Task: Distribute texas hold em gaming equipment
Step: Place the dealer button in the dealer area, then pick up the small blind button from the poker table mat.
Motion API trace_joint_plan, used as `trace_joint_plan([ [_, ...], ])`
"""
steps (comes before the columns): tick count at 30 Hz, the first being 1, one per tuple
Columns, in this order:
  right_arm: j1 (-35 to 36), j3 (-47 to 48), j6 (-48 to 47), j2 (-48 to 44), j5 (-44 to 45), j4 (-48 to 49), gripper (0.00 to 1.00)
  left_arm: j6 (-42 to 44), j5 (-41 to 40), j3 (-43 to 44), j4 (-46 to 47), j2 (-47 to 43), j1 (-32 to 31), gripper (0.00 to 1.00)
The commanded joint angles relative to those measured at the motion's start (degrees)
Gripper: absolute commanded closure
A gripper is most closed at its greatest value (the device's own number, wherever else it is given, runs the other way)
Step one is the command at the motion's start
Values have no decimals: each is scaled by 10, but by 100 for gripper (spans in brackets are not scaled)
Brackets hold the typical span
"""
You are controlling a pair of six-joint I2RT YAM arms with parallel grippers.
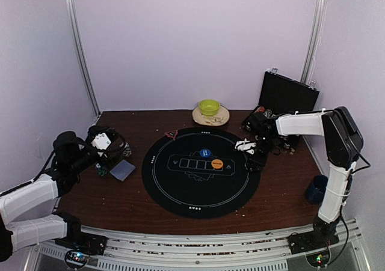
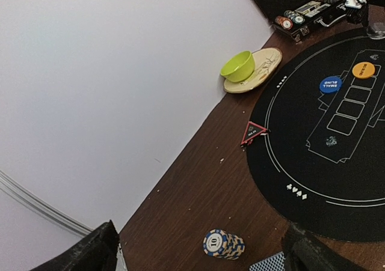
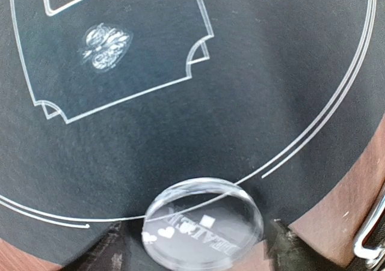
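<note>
Three pale lilac walls point(image 1: 192, 42) close in a dark wooden surface point(image 1: 120, 205). At left, the left fingers point(image 2: 90, 253) gape wide and empty near a chip stack point(image 2: 223, 244) and cards point(image 1: 122, 170). A black mat point(image 1: 198, 193) fills the centre, bearing a blue disc point(image 1: 204, 152) and an orange disc point(image 1: 217, 163). At right, the right fingers point(image 3: 295, 253) stand parted either side of a clear disc point(image 3: 203, 223) lying on the mat's rim, seemingly just clear of it.

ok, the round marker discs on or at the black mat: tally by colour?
Blue disc: 1
Orange disc: 1
Clear disc: 1
Total: 3
</note>
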Motion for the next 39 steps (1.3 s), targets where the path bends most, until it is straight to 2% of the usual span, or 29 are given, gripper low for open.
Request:
trace_joint_plan([
  [1, -1, 11, -13, -7, 5, -16, 8, 5, 8, -6, 11, -2, 3, 2],
  [2, 0, 15, -14, -17, 5, -18, 2, 6, 8, -5, 10, -4, 4, 2],
  [3, 2, 21, -14, -29, 3, -20, 0, 6, 8, -4, 9, -4, 3, 2],
  [10, 64, 119, 25, -62, 18, -5, 0, 9, 7, -6, 9, -7, 4, 2],
  [14, 109, 197, 74, -20, 39, 15, 0, 9, 7, -6, 10, -1, 4, 2],
  [16, 127, 233, 148, 26, 63, 60, 0, 11, 10, -5, 9, 0, 4, 2],
  [21, 139, 265, 236, 92, 60, 110, 0, 12, 10, -7, 10, 1, 3, 2],
  [29, 140, 348, 259, 192, 67, 63, 0, 14, 8, -7, 10, 7, 4, 2],
  [39, 139, 374, 270, 241, -4, 52, 1, 18, 12, -6, 13, 19, 4, 2],
])
